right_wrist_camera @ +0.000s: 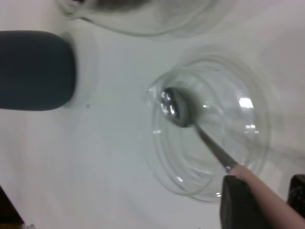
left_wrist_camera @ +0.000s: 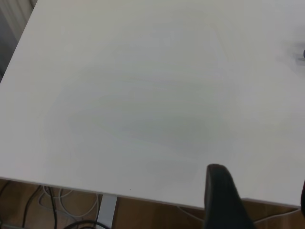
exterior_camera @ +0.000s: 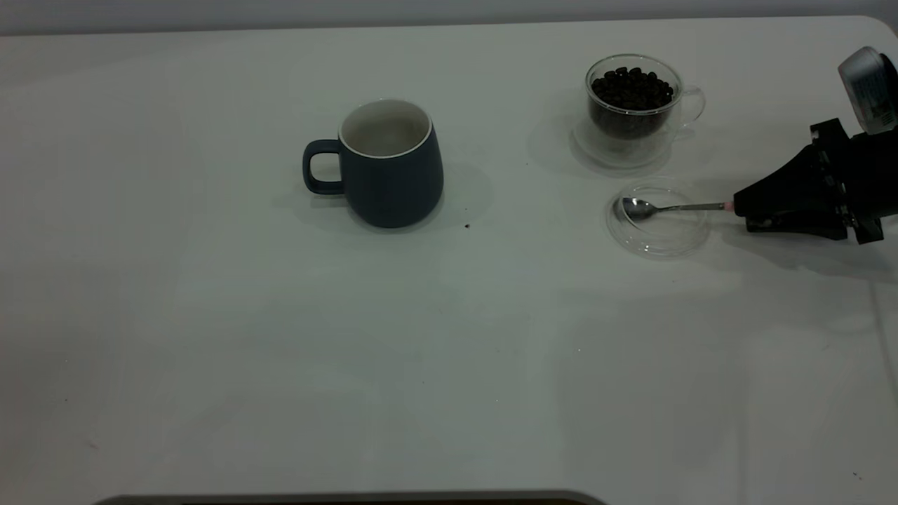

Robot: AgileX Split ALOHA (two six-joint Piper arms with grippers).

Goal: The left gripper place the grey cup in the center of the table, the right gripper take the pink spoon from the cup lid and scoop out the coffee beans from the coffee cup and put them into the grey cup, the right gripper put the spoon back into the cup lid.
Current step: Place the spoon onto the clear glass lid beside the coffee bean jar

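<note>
The grey cup [exterior_camera: 391,165] stands upright near the table's middle, handle to the left, and I see no beans inside. It shows at the edge of the right wrist view [right_wrist_camera: 35,70]. The glass coffee cup [exterior_camera: 633,102] full of beans stands at the back right. The clear cup lid [exterior_camera: 659,235] lies in front of it with the spoon's metal bowl [exterior_camera: 635,208] inside. My right gripper [exterior_camera: 740,205] is opening around the pink spoon handle [right_wrist_camera: 259,183], low over the lid's right rim [right_wrist_camera: 167,162]. My left gripper [left_wrist_camera: 260,176] is open and empty at the table's edge.
The white table [exterior_camera: 280,351] stretches wide in front and to the left of the grey cup. A small dark speck [exterior_camera: 467,226] lies beside the grey cup. Under the table edge in the left wrist view hang cables [left_wrist_camera: 47,205].
</note>
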